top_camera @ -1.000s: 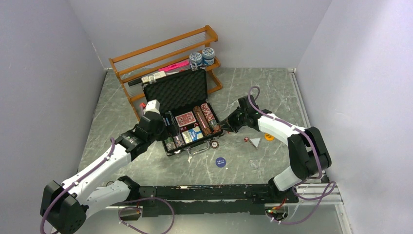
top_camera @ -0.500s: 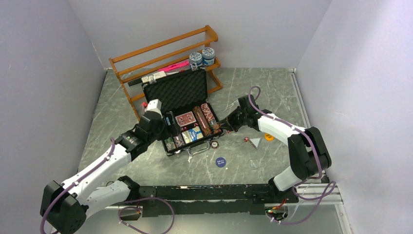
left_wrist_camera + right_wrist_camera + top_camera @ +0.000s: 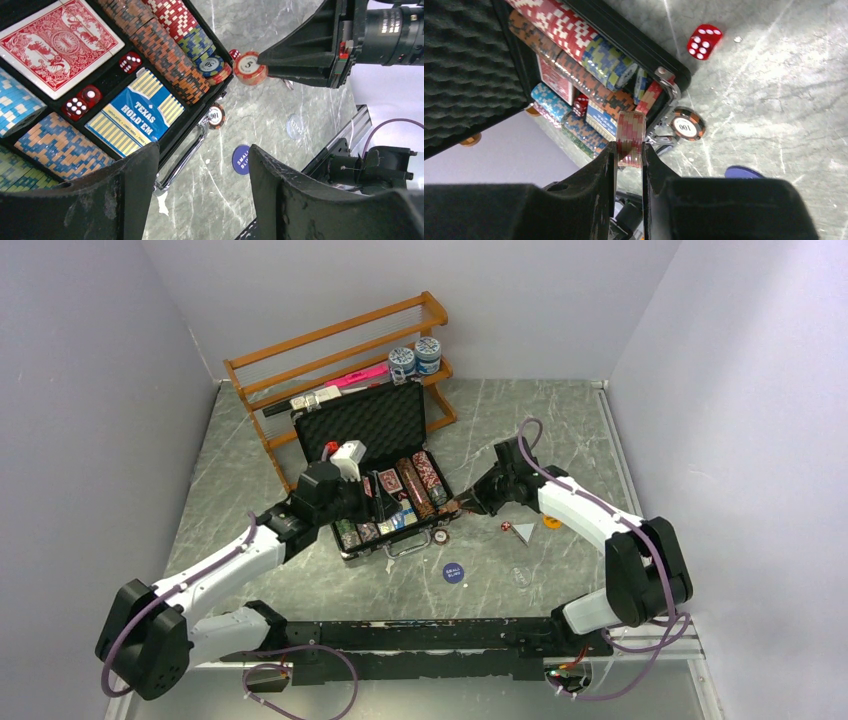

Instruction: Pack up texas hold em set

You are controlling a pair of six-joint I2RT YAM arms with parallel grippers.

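The black briefcase (image 3: 370,425) lies open with chip rows, a red deck (image 3: 60,45), a blue deck (image 3: 137,112) and red dice (image 3: 82,100) inside. My right gripper (image 3: 629,147) is shut on a small stack of red chips (image 3: 630,135), held on edge just off the case's right front corner; the stack also shows in the left wrist view (image 3: 248,67). My left gripper (image 3: 202,155) is open and empty above the case's front edge and metal handle (image 3: 185,160). In the top view the left gripper (image 3: 382,500) is over the case and the right gripper (image 3: 462,503) beside it.
A "100" chip (image 3: 687,127) lies by the handle. A red die (image 3: 704,41), a blue button disc (image 3: 453,572), a clear disc (image 3: 520,577), an orange disc (image 3: 552,521) and a white triangle (image 3: 523,531) lie right of the case. The orange rack (image 3: 340,350) with jars (image 3: 415,358) stands behind.
My left arm has swung right and turned its wrist, so the gripper now hangs over the case's front. My right gripper has drawn slightly back to the right with the chips.
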